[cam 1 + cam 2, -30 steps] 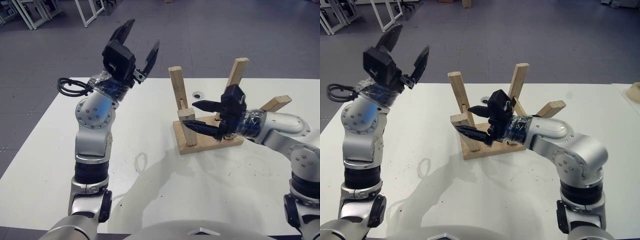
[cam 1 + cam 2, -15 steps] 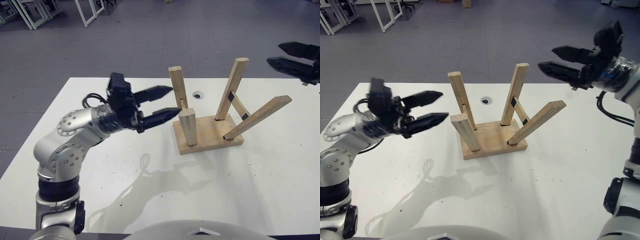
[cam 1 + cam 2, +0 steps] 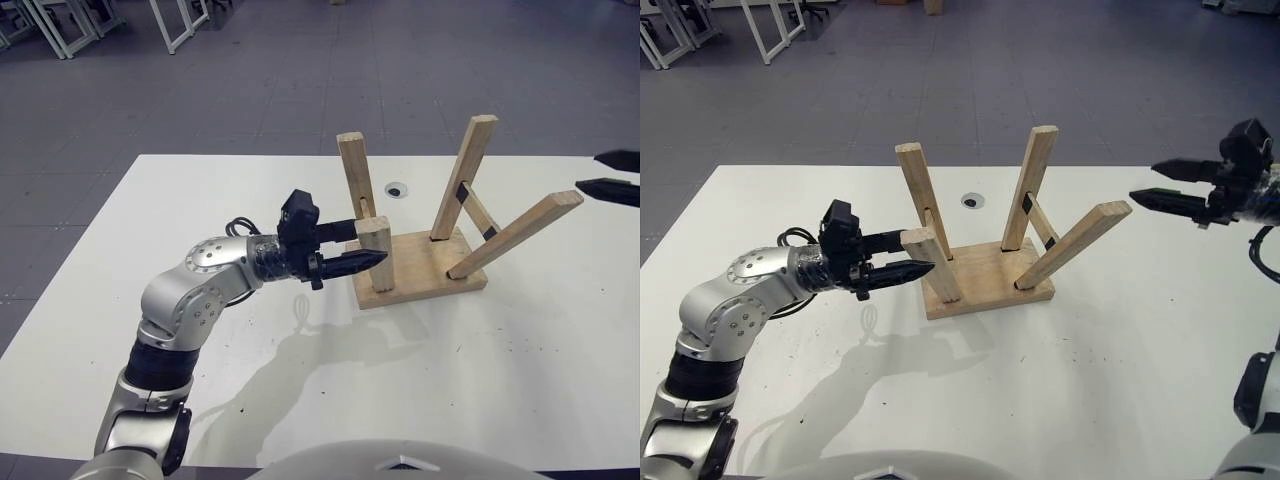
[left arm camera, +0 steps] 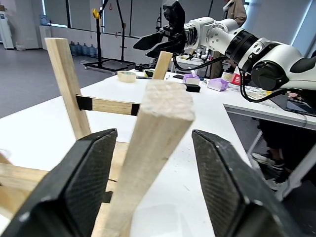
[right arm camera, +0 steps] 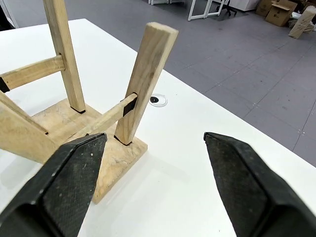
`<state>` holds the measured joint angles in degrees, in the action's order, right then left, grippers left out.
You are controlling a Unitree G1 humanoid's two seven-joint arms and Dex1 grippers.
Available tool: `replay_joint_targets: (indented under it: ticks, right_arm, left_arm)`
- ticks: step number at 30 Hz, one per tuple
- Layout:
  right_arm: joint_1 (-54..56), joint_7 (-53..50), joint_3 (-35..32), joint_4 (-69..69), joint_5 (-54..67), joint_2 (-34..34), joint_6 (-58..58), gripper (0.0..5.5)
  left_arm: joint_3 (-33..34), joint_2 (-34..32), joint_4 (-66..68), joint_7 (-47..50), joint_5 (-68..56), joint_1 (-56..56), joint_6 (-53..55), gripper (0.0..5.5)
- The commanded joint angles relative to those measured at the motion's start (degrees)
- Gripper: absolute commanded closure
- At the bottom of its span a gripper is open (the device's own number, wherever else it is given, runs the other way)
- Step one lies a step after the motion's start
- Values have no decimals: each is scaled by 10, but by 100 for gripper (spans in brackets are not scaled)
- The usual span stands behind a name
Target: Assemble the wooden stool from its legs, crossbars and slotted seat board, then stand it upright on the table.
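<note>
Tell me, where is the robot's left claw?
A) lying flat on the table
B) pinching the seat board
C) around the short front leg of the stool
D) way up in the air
C: the left gripper has its open fingers on either side of the near stool leg, not touching it.

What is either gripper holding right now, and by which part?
Nothing is held. The left gripper, open, straddles the top of the near wooden leg, gaps on both sides; the right gripper hangs open.
</note>
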<state>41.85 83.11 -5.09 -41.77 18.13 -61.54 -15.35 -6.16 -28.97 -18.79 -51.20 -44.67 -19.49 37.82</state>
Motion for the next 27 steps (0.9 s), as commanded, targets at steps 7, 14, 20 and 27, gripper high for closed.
replay_joint_targets:
  ticks: [7,14,20,27]
  right_arm:
    - [-93,94,38,132,97,-44,-51,183]
    - [-139,94,56,276,196,-35,-109,204]
    - [-155,94,87,293,225,-32,-107,323]
    - [-123,94,82,277,257,-14,-156,405]
  left_arm:
    - [10,-44,90,-105,11,-47,7,422]
    - [8,-57,145,-155,38,-61,-15,425]
    - [4,-64,195,-196,55,-80,-23,425]
    - [23,-84,188,-226,36,-76,2,425]
